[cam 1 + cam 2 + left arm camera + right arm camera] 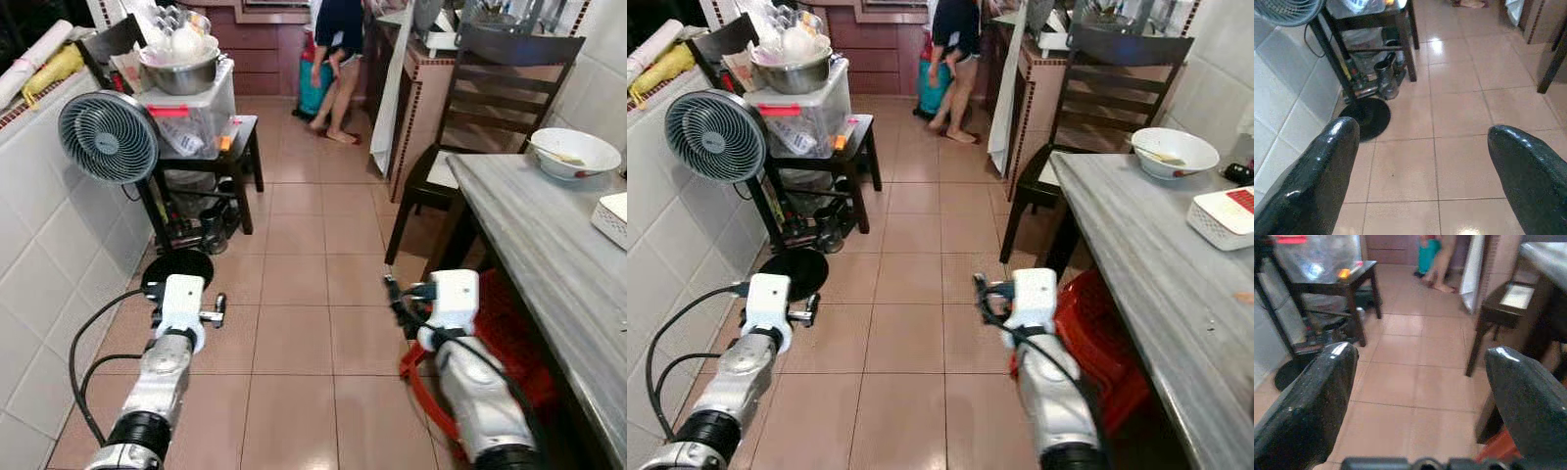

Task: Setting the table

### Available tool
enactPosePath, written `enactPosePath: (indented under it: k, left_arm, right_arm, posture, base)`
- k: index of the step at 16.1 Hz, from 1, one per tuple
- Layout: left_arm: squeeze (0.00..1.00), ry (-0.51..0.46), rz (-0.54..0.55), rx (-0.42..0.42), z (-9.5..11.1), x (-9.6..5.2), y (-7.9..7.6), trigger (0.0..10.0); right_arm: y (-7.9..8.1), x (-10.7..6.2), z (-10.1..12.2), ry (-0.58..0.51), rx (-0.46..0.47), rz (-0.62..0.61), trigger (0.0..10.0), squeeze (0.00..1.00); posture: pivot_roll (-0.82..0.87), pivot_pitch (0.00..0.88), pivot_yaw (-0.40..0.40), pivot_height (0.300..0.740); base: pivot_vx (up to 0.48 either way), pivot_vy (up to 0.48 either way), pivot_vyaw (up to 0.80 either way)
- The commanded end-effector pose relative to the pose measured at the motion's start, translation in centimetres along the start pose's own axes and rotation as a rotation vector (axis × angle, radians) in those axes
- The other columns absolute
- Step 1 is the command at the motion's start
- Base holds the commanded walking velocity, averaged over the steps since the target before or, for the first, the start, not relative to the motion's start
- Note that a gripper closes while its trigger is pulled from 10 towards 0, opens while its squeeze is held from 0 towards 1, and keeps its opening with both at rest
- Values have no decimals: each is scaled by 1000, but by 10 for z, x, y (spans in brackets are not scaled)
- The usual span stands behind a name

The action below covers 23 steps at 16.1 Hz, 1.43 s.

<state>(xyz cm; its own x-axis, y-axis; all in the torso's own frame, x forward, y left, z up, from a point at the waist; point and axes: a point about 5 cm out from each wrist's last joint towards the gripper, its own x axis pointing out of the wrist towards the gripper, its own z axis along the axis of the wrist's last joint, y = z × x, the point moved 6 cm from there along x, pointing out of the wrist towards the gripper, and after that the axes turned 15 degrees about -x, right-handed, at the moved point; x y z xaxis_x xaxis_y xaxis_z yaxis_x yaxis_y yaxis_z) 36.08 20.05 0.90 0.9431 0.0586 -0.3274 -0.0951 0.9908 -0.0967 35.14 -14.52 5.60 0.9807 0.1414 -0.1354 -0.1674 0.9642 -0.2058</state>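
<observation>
**Marble table along the right wall, grippers spread wide above the tiles**

Along the right side, a long table (534,245) with a grey, streaked, stone-like top and a straight near edge. Toward its far end, a round white bowl (573,152) with a pale utensil lying inside, resting near the far corner by the tiled wall. Just nearer along the wall-side edge, a flat white rectangular container (1225,213) with a red patch on top. Tucked against the far end of the table, a dark wooden chair (470,108) with a slatted back and a pale seat pad. Under the table's near edge, a red plastic stool.

Low over the terracotta floor tiles (294,294), left gripper (1422,161) with both glossy black fingers set far apart, holding nothing. Likewise the right gripper (1420,391), spread wide and empty, pointing down the aisle beside the table.

On the left, against white wall tiles, a round grey fan (108,137) on a black pole with a disc base. Beside it, a small dark side table (230,157) bearing a clear plastic bin (196,113) topped by a metal bowl (181,73) piled with white crockery. At the far end of the aisle, a person (338,49) bending over beside a teal bucket.
</observation>
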Motion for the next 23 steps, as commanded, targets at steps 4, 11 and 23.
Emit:
enactPosePath:
  k: [4, 11, 23]
  left_arm:
    - [0, -38, -39, 16, 13, 7, -10, 10000]
    - [0, -67, -38, 7, 22, 13, -13, 10000]
    - [0, -69, -36, 4, 21, 14, -15, 10000]
  right_arm:
    - [2, 4, 5, -43, 9, -9, 10000, 0]
    - [-2, 9, 9, -79, 4, -19, 10000, 0]
    - [-2, 8, 7, -91, -6, -6, 10000, 0]
  posture:
    - [-34, 0, 10, 740]
    - [-40, 0, 8, 740]
    - [-43, 0, 4, 740]
  base:
    - [0, 318, 0]
    - [0, 342, 0]
    - [0, 408, 0]
